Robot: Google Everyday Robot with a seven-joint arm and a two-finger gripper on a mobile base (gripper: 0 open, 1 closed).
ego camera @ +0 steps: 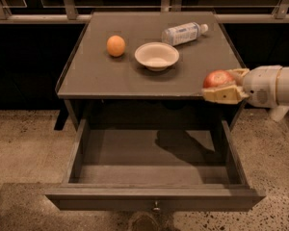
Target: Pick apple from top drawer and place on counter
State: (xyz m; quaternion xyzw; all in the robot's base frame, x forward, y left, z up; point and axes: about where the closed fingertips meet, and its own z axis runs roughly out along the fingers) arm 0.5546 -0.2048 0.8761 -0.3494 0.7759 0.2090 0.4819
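My gripper (pixel 221 84) reaches in from the right and is shut on the red apple (pixel 216 78), holding it in the air at the front right corner of the counter (pixel 101 76), about level with its top. The top drawer (pixel 154 165) stands pulled fully open below, its inside bare, with a small metal knob (pixel 156 207) on its front panel. The arm's shadow falls on the drawer floor.
On the counter lie an orange (pixel 116 45), a white bowl (pixel 156 56) and a plastic water bottle (pixel 184 33) on its side. A railing and dark windows stand behind. Speckled floor lies on both sides.
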